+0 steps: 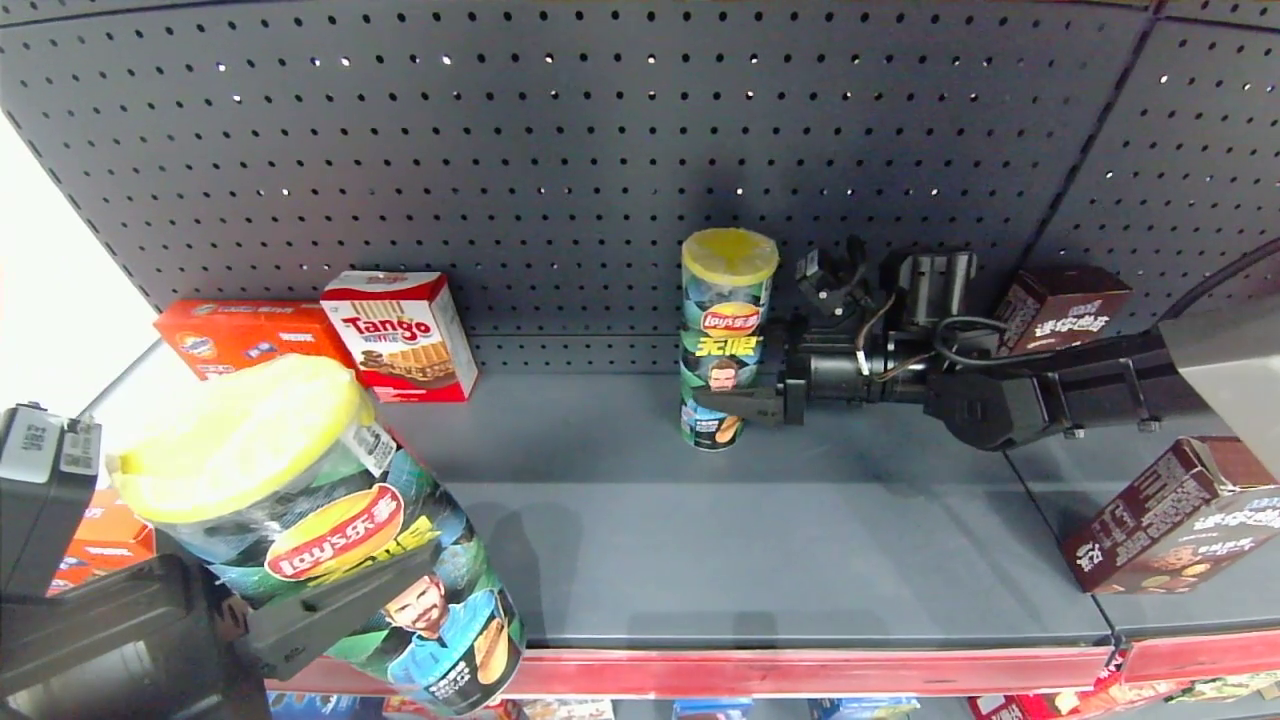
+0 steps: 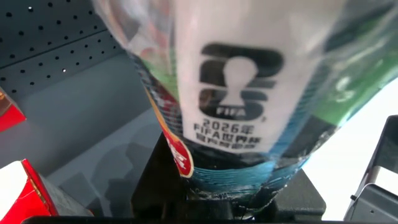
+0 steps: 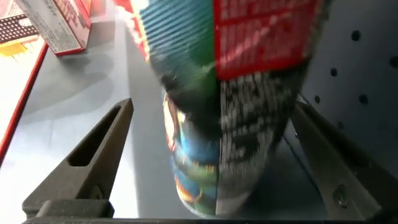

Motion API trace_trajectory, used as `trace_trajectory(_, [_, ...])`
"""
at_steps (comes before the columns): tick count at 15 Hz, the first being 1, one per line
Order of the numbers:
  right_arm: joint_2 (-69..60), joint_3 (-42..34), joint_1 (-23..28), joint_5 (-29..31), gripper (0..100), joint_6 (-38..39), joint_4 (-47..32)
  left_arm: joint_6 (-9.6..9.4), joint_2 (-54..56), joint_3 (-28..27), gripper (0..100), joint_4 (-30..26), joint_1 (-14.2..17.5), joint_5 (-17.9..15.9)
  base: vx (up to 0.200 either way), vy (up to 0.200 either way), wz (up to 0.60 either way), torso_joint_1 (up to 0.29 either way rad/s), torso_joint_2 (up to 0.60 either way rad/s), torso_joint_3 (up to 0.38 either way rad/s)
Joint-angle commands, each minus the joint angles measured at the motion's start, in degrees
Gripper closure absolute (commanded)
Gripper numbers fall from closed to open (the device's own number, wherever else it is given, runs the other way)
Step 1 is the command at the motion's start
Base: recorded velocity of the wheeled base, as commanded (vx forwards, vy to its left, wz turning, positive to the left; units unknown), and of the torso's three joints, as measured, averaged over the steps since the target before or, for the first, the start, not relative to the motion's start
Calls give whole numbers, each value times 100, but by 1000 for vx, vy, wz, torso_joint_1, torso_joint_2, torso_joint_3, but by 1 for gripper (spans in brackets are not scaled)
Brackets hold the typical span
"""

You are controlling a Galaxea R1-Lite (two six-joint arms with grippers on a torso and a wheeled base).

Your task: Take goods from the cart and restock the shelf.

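The right hand [image 1: 732, 398] brackets the upright chip can [image 1: 728, 330] toward 12 o'clock on the shelf [image 1: 760, 540], fingers apart, seemingly so it stands free. The left hand [image 1: 300, 605], clamped on a second can [image 1: 300, 500] at 8 o'clock, holds it tilted, ready for shelving.

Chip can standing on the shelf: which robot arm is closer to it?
Right. The right gripper has its open fingers on either side of the standing chip can, while the left gripper is off to the left in front of the shelf, holding a second chip can.
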State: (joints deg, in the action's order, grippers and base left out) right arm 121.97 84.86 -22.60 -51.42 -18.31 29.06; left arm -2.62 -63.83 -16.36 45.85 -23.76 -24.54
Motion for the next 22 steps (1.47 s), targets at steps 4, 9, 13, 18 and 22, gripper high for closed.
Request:
trace_trajectory(4, [301,286,-130,53,100,100,47,-2,2,1,100,3,3,2,0,0,0,0,0,0])
trace_trajectory(9, [249,250,-104,62,100,100,56,-2,2,-60,100,12,3,2,0,0,0,0,0,0])
trace_trajectory(13, [-112,198,-174,79,100,108,38,7,2,-104,100,12,3,2,0,0,0,0,0,0])
trace_trajectory(18, [-1500,-962,-473,326,100,108,64,7,-7,-166,100,12,-15,-7,0,0,0,0,0,0])
trace_trajectory(22, [-2335,-2878,-728,334,100,100,855,7,-51,-289,100,12,-15,-7,0,0,0,0,0,0])
